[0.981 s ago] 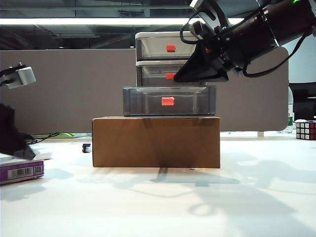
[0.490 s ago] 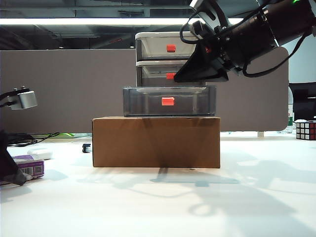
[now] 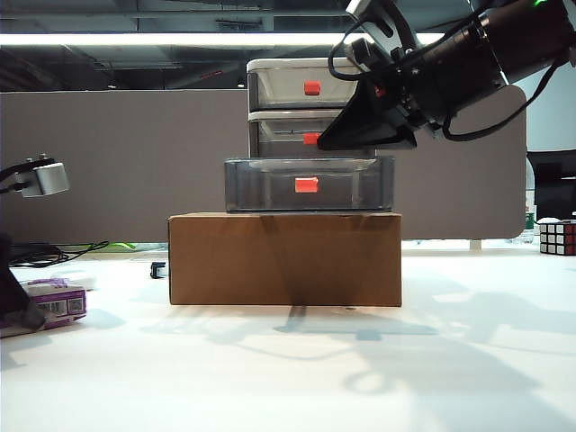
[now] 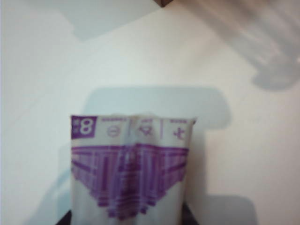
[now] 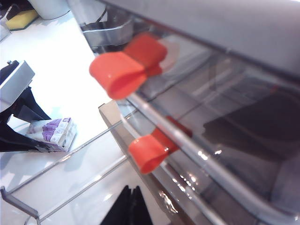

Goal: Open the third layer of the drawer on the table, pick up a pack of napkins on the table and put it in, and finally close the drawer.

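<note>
The drawer [image 3: 281, 90] stands on a cardboard box, and its third layer [image 3: 261, 184] is pulled out with its red handle facing forward. Far left on the table [image 3: 288, 378] lies the purple and white pack of napkins [image 3: 58, 299] [image 4: 131, 164] [image 5: 54, 131]. My left gripper [image 3: 18, 310] [image 4: 126, 218] is down on it. A dark finger presses each side and the pack's top is creased. My right gripper [image 3: 322, 144] [image 5: 129, 206] hangs shut and empty beside the middle drawer, above the open third layer [image 5: 61, 159].
The brown cardboard box [image 3: 284, 259] under the drawer fills the table's middle. A Rubik's cube [image 3: 556, 237] sits far right. A small white case [image 3: 79, 281], a small dark object [image 3: 157, 268] and cables lie at the back left. A grey partition closes the rear.
My left gripper has dropped to the table and closed its fingers onto the pack's sides, wrinkling it. The right arm has stayed still.
</note>
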Tool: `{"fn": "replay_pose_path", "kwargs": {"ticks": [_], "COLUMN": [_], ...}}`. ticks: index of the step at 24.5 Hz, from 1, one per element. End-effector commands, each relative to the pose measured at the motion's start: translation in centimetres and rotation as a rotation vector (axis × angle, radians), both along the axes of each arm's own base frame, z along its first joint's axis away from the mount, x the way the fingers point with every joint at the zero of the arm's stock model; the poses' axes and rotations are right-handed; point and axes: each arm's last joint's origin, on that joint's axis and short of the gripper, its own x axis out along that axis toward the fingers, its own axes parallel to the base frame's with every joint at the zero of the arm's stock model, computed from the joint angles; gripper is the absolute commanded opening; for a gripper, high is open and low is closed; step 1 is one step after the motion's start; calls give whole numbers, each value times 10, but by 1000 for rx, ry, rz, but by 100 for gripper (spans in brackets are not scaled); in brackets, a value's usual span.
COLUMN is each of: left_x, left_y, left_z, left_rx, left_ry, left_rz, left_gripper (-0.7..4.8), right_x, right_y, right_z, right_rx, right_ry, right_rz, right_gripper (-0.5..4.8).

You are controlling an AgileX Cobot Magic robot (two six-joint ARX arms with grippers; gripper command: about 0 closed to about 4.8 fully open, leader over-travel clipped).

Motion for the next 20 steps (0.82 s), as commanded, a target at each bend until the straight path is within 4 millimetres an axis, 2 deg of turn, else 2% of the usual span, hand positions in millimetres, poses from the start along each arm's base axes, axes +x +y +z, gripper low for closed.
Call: {"fn": "replay_pose_path", "kwargs": {"ticks": [1,5,6,10,12,14,15,18,20], "left_x": [3,9,8,4,2,1,-1,-5,-3], "left_y": [-1,-3,-7,-23,-43,-58,-74,-112,-128], "left_z": [6,31,47,85,113,125,134,144,145], "left_rx": [-66,-139,-148,-168,-209,-233,-241,-239,-242], "left_ry": [-12,-64,-118,-262,-345,-363,-387,-429,-434], "left_rz": [-1,-9,-37,-133,-239,-290,-351,-450,-490], "left_gripper": [172,173,173,174,175,175,175,175,175], "right_x": [0,0,0,0,0,-1,-5,-16,-22], "right_y": [0,0,0,0,0,0,-2,-8,-11], "right_z": [4,3,3,4,5,9,16,36,46], "right_rx": [6,5,5,7,13,18,25,55,59], "right_ry": [-18,-15,-13,-18,-29,-40,-57,-123,-163], "right_rz": [3,3,4,4,5,5,6,4,7], "right_gripper": [-6,-6,-6,-6,-6,-6,-6,-6,-6]}}
